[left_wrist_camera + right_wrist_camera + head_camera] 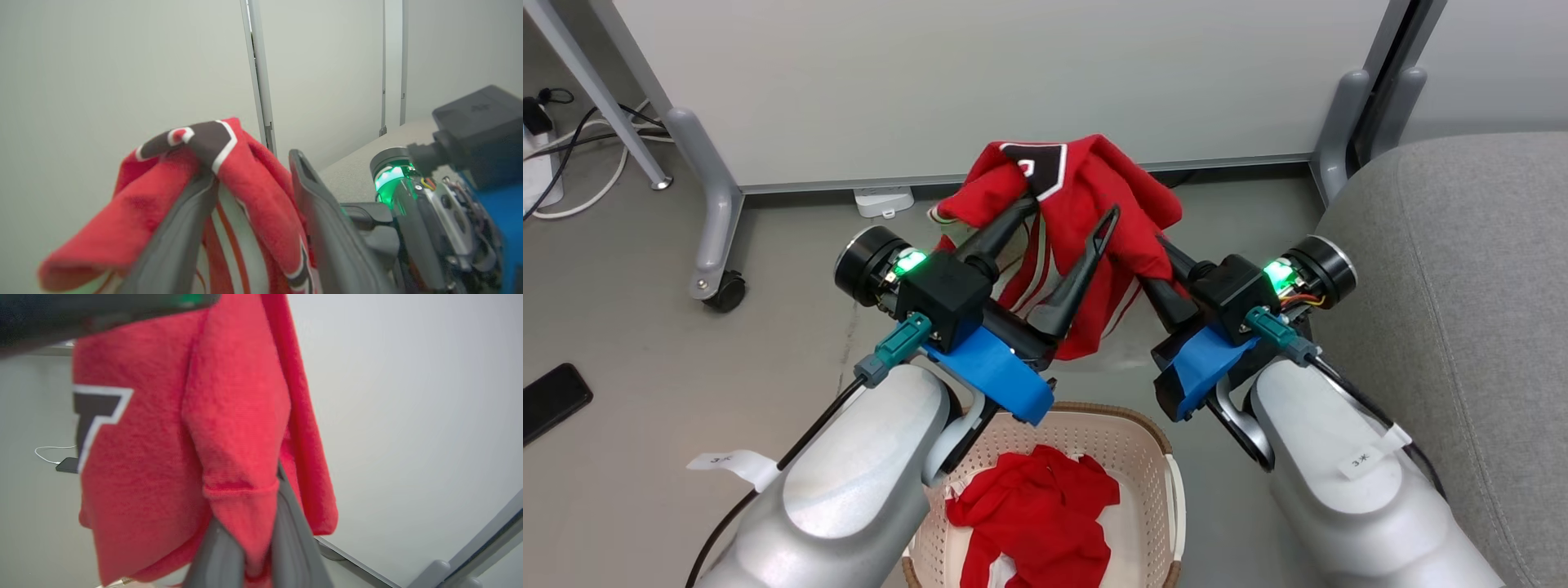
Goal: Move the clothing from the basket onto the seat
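Seat (1462,327): grey cushion, right edge of scene.
Basket (1156,457): cream, on the floor, near centre; second red garment (1037,506) crumpled inside.
Clothing (1086,188): red with a black-and-white patch, held aloft beyond the basket, left of the seat.
Right gripper (255,555): narrow, pinching a fold of it.
Left gripper (1068,214): jaws wide, cloth draped over its left finger only.
Dark phone (551,400): floor, far left.
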